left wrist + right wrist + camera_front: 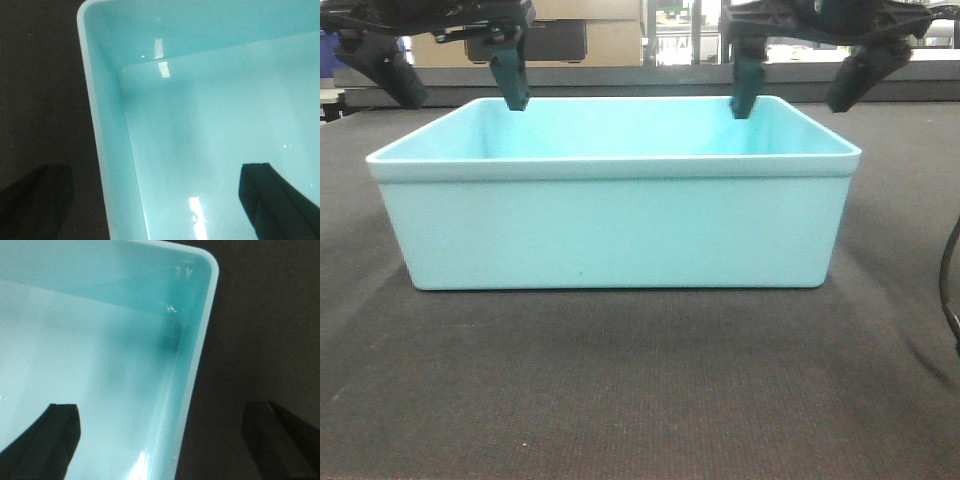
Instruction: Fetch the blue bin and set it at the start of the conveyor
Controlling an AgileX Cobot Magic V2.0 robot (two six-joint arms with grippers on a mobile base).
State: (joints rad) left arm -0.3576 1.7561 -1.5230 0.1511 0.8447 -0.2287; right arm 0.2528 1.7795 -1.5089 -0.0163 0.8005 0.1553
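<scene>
Where both rims pass between pincer fingers, blue bin [610,225].

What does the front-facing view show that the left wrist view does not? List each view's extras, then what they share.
Only the front-facing view shows the whole blue bin from outside, resting on the dark conveyor start, with both the left gripper and the right gripper open, each straddling an end wall, plus shelving behind.

Only the left wrist view shows the bin's bare glossy floor and one rounded inner corner from above.

Both show the bin's rim, the dark belt beside it, and the left gripper with one finger inside the bin and one outside.
</scene>
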